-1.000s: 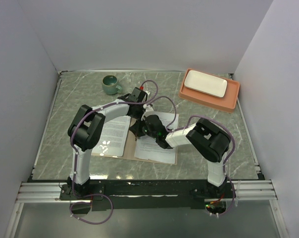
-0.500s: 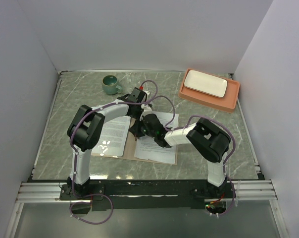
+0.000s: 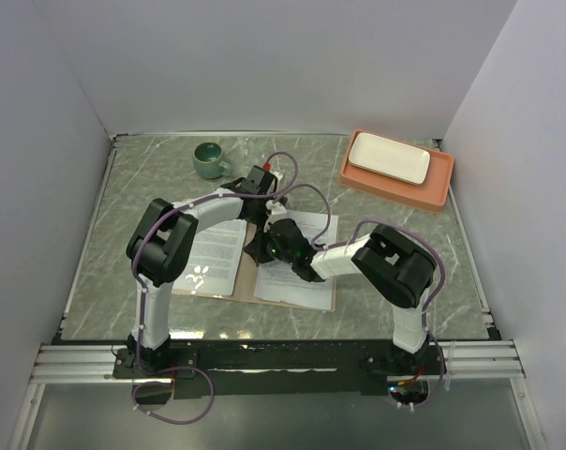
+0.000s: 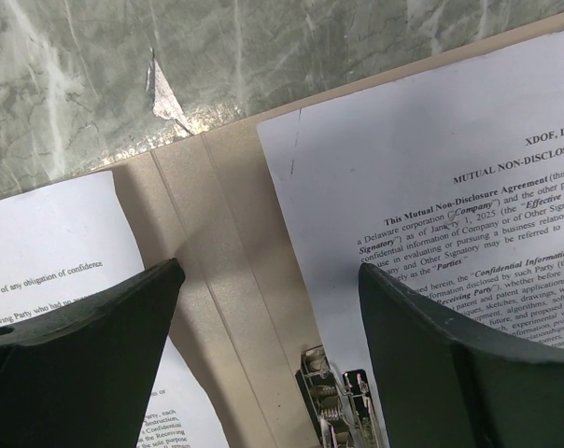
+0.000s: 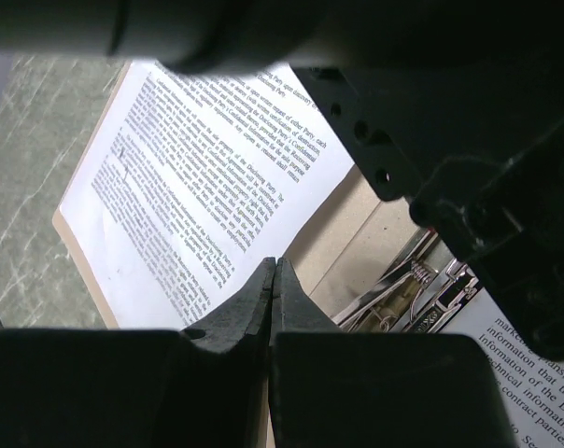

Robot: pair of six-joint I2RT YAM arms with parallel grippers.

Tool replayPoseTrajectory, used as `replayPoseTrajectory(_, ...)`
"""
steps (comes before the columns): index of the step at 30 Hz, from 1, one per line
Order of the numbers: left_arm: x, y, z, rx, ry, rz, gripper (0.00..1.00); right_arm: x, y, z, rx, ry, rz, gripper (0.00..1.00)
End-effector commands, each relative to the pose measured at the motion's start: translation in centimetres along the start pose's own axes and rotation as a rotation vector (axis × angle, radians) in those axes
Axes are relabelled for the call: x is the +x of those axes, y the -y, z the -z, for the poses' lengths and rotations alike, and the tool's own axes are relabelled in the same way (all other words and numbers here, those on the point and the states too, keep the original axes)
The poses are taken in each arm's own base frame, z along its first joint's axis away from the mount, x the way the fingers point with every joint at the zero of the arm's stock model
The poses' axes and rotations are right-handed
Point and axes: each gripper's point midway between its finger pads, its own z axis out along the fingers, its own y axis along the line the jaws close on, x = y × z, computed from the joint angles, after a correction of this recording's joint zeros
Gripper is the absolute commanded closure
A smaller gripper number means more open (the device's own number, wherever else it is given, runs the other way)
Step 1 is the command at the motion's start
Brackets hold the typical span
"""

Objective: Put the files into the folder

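Folder: the big flat brown cardboard folder (image 3: 248,277) lies open on the green marble table (image 3: 124,216), near the front, between the two arms.
Files: one white paper sheet with black writing (image 4: 431,177) lies on the folder's right half. Another such sheet (image 4: 49,243) lies on the left half.
Clip: the small shiny metal clip (image 4: 343,411) sits on the folder's middle fold, between the two sheets.
Left gripper (image 4: 271,275): its fingers are spread wide with nothing between them. It hangs over the middle fold, just past the clip.
Right gripper (image 5: 273,280): its fingers are pressed together and pinch nothing. The tips point down beside the clip.
Far side: a green cup (image 3: 208,159) stands at the back. A white plate (image 3: 388,157) lies in an orange tray (image 3: 442,192) in the right back corner.
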Motion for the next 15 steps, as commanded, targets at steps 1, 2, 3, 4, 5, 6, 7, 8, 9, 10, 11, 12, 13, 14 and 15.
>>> replayPoseTrajectory(1, 4.1, -0.8, -0.6, -0.002, -0.128, 0.016, 0.16, 5.1, 2.0, 0.9, 0.057, -0.126, 0.009, 1.0)
replayPoseTrajectory(2, 4.0, -0.9, -0.5, -0.002, -0.125, 0.017, 0.16, 5.2, 2.3, 0.9, 0.067, -0.123, 0.006, 1.0)
replayPoseTrajectory(3, 4.1, -0.9, -0.6, -0.003, -0.128, 0.017, 0.16, 5.3, 2.3, 1.0, 0.069, -0.121, 0.005, 1.0)
replayPoseTrajectory(4, 4.1, -0.9, -0.5, -0.004, -0.126, 0.016, 0.16, 5.6, 2.6, 1.1, 0.077, -0.127, 0.004, 1.0)
replayPoseTrajectory(5, 4.2, -0.9, -0.6, -0.004, -0.128, 0.017, 0.16, 5.7, 2.7, 1.2, 0.079, -0.127, 0.004, 1.0)
replayPoseTrajectory(6, 4.2, -1.0, -0.6, -0.005, -0.128, 0.016, 0.16, 5.8, 2.8, 1.2, 0.084, -0.13, 0.0, 1.0)
replayPoseTrajectory(7, 4.2, -1.0, -0.5, -0.006, -0.128, 0.017, 0.16, 6.1, 3.1, 1.3, 0.089, -0.131, -0.002, 1.0)
replayPoseTrajectory(8, 4.2, -1.0, -0.6, -0.005, -0.128, 0.017, 0.16, 6.1, 3.2, 1.3, 0.093, -0.134, -0.002, 1.0)
replayPoseTrajectory(9, 4.2, -1.0, -0.6, -0.006, -0.128, 0.017, 0.16, 6.3, 3.2, 1.3, 0.095, -0.137, -0.001, 1.0)
replayPoseTrajectory(10, 4.2, -1.1, -0.5, -0.005, -0.126, 0.018, 0.16, 6.4, 3.3, 1.4, 0.098, -0.14, -0.001, 1.0)
replayPoseTrajectory(11, 4.2, -1.0, -0.6, -0.004, -0.128, 0.02, 0.16, 6.5, 3.4, 1.4, 0.1, -0.141, -0.001, 1.0)
replayPoseTrajectory(12, 4.2, -1.0, -0.6, -0.004, -0.128, 0.02, 0.17, 6.6, 3.5, 1.4, 0.103, -0.146, -0.001, 1.0)
replayPoseTrajectory(13, 4.2, -1.0, -0.5, -0.004, -0.126, 0.02, 0.17, 6.8, 3.7, 1.4, 0.106, -0.149, -0.001, 1.0)
replayPoseTrajectory(14, 4.2, -1.0, -0.5, -0.004, -0.126, 0.02, 0.17, 6.8, 3.7, 1.5, 0.106, -0.152, -0.002, 1.0)
replayPoseTrajectory(15, 4.1, -1.0, -0.5, -0.004, -0.125, 0.019, 0.17, 7.1, 3.8, 1.5, 0.108, -0.16, 0.0, 1.0)
